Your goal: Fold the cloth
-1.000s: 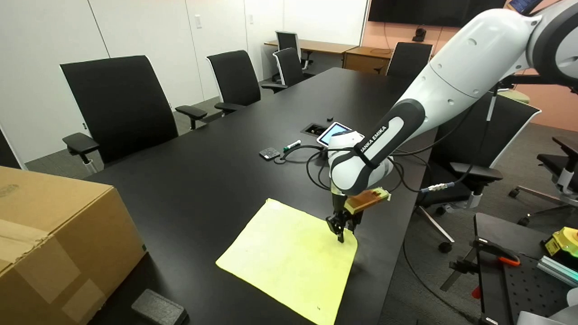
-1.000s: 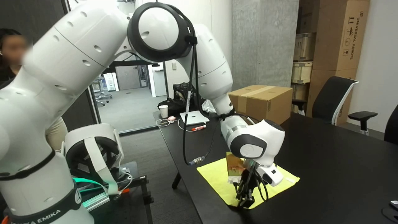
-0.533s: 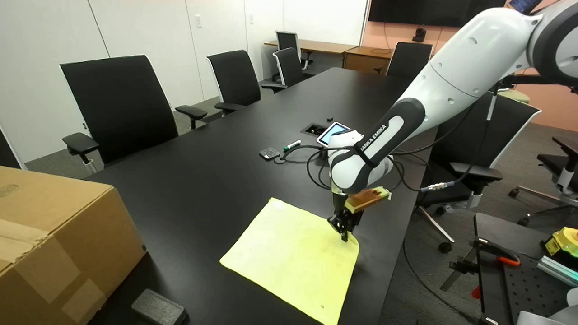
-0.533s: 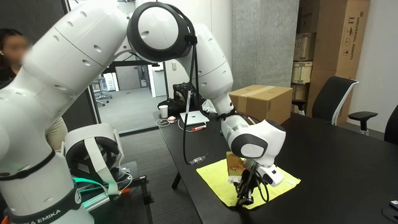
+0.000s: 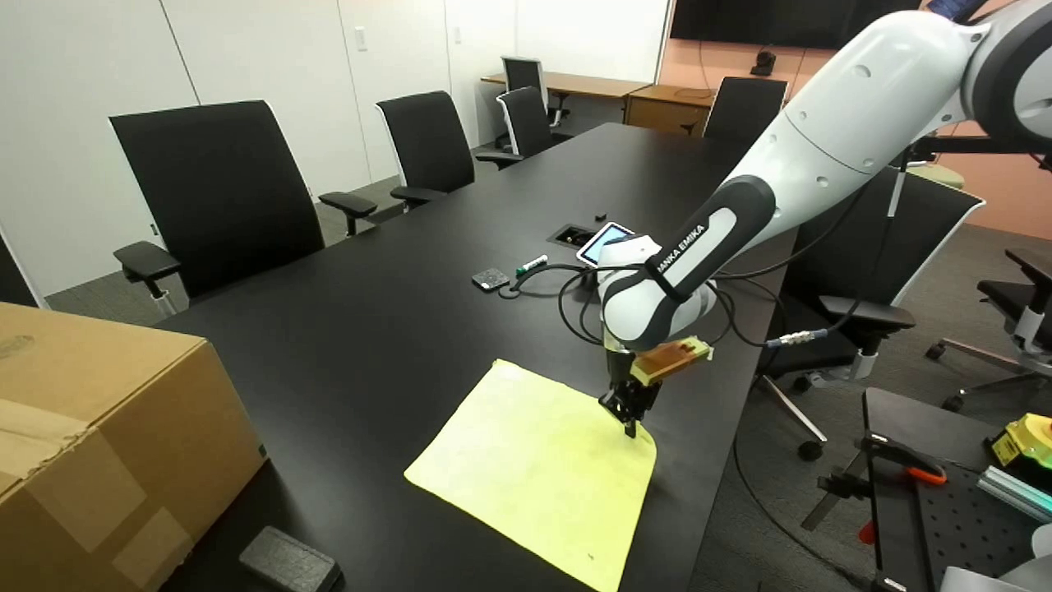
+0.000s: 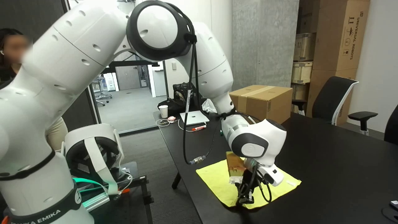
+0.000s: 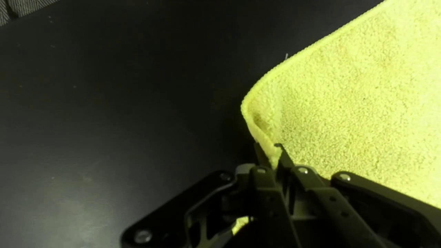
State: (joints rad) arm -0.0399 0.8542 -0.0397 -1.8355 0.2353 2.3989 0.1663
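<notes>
Near a long edge of the conference table (image 5: 394, 329), my jaws pinch the microfibre cloth (image 7: 351, 103) by one corner; best lift low, draw across slowly.

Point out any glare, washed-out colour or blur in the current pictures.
In the wrist view, a pale patch of glare on the dark table at lower left, and the cloth paling toward the right edge; in an exterior view, a person's face blurred at the left edge, though the arm beside it looks sharp.
</notes>
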